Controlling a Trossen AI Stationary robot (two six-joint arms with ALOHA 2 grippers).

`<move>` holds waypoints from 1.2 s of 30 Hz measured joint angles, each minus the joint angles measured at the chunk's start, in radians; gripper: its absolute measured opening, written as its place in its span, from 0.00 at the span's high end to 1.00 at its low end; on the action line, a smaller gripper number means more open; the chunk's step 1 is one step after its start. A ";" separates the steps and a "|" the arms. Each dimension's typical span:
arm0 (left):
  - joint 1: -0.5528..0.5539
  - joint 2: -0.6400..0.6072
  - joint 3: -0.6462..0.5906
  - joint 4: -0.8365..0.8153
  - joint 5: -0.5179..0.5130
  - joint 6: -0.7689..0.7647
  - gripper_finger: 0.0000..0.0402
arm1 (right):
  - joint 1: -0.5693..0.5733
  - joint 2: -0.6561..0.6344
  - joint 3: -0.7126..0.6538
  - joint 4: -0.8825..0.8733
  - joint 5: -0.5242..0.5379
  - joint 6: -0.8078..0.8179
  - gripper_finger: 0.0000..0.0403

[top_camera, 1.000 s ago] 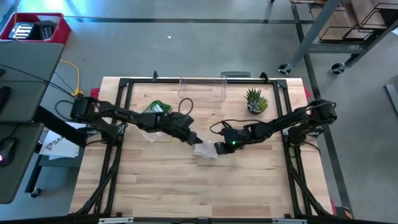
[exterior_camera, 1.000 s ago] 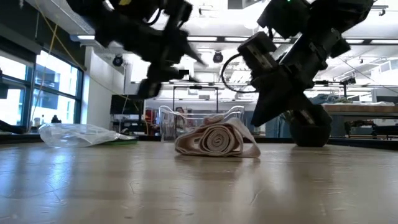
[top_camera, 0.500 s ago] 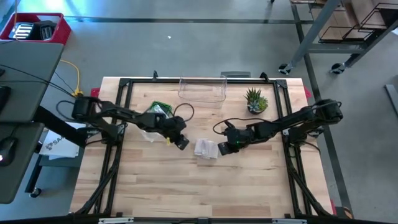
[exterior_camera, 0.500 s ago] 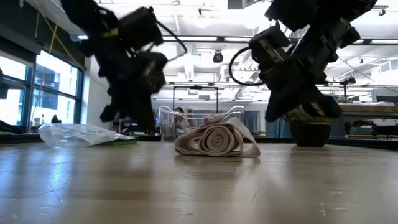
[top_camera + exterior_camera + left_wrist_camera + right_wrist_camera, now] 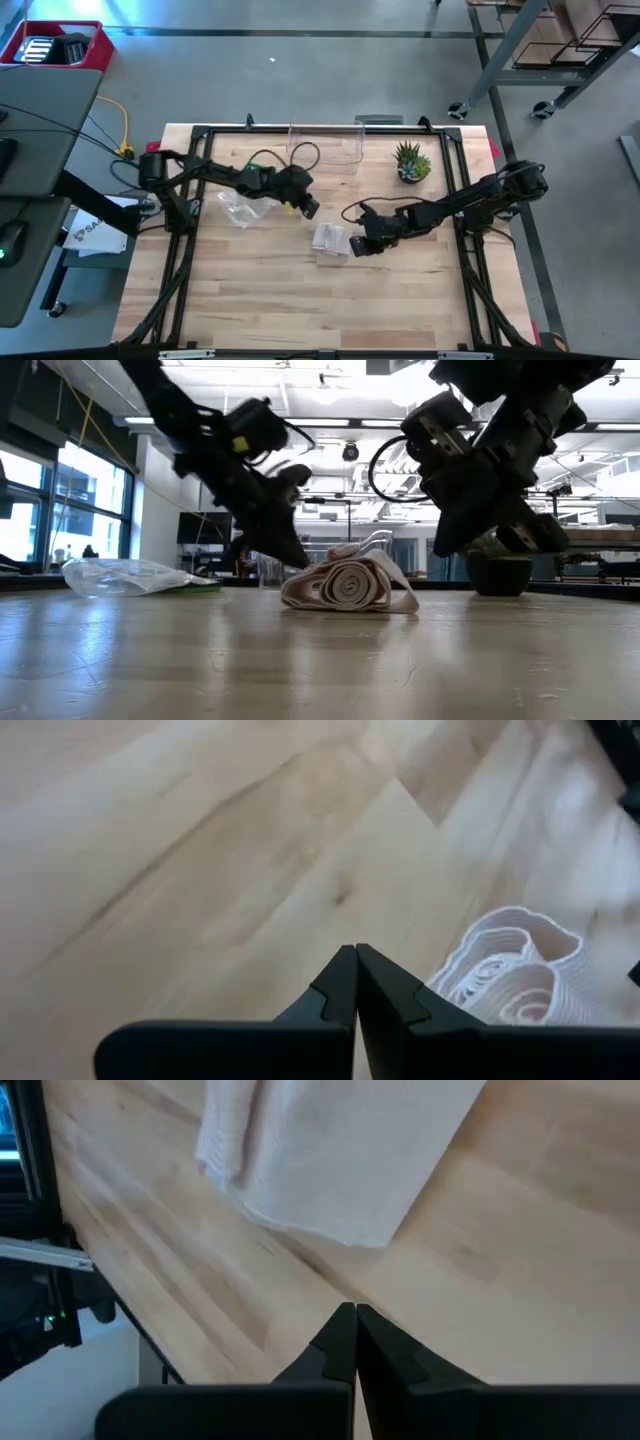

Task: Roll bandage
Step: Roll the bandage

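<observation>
The white bandage (image 5: 330,238) lies as a loose, flattened roll on the wooden table, and the spiral of its end faces the low view (image 5: 350,584). My left gripper (image 5: 312,210) is shut and hangs just off the roll's far-left side, slanting down over bare wood (image 5: 355,952); the bandage (image 5: 510,975) shows beside it. My right gripper (image 5: 354,243) is shut at the roll's right side, slanting down, its tips (image 5: 355,1310) over the table a little short of the bandage's edge (image 5: 330,1170). Neither gripper touches the roll.
A crumpled clear plastic bag (image 5: 240,208) lies left of the bandage, on the near side of my left arm. A clear plastic box (image 5: 325,145) stands at the far edge, and a small potted plant (image 5: 411,162) at the far right. Bare wood lies toward the near edge (image 5: 330,300).
My left gripper has drawn back from the bandage toward the table's left and sunk low. It has then swung toward the far edge and back to the roll's far-left side. The bandage has stayed where it was.
</observation>
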 joint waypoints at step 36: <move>-0.067 0.176 0.191 -0.074 0.191 0.319 1.00 | 0.108 0.256 0.187 0.180 0.159 0.290 1.00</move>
